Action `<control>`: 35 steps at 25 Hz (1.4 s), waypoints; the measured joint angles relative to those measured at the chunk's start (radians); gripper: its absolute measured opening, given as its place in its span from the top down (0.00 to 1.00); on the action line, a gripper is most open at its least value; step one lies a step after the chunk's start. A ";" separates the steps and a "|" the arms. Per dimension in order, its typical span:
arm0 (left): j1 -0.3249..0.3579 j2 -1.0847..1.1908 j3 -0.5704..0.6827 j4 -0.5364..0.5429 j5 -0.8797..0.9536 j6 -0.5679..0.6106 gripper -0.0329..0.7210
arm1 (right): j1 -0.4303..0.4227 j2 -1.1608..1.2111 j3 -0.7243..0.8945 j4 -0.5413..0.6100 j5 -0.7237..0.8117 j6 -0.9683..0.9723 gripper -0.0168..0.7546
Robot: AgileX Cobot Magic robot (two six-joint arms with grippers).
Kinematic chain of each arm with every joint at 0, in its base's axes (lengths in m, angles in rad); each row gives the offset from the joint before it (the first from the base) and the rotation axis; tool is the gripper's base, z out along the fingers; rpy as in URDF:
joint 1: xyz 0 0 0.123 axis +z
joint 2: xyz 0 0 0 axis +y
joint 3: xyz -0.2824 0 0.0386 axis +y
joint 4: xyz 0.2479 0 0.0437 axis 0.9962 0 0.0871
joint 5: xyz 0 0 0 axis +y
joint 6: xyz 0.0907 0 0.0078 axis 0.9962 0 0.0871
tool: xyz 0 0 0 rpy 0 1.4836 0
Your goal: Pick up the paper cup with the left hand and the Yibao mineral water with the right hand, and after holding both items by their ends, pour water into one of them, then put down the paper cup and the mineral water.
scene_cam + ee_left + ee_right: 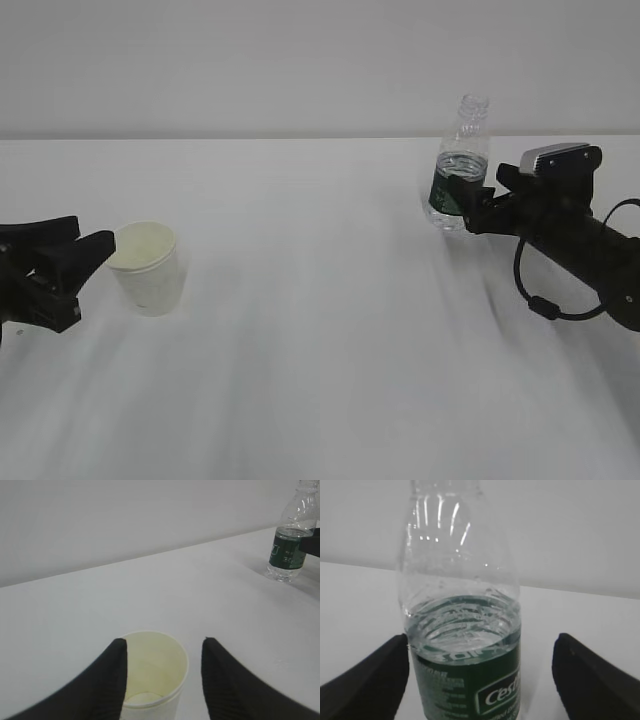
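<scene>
The white paper cup (148, 265) stands upright on the table at the left, its cream inside showing. My left gripper (95, 240) is just left of it. In the left wrist view the cup (155, 665) sits between the open fingers of that gripper (164, 640): the left finger is at the rim, and the right finger (220, 675) stands apart from it. The Yibao mineral water (460, 160) stands upright at the back right, uncapped and partly filled. My right gripper (468, 205) is open around its green label. The bottle (465, 645) fills the gap of the right gripper (482, 639), with space at the right finger.
The white table (320, 350) runs back to a plain pale wall. The right arm's black cable (545, 300) loops down near the tabletop. From the left wrist the bottle (287, 555) shows far off at the upper right.
</scene>
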 joint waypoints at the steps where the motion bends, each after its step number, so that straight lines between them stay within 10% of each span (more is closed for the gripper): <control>1: 0.000 0.000 0.000 0.000 0.000 0.000 0.50 | 0.000 0.000 -0.002 0.000 0.000 0.003 0.09; 35: 0.000 0.000 0.000 0.000 0.000 0.009 0.50 | 0.061 0.152 -0.157 -0.011 -0.001 0.068 0.12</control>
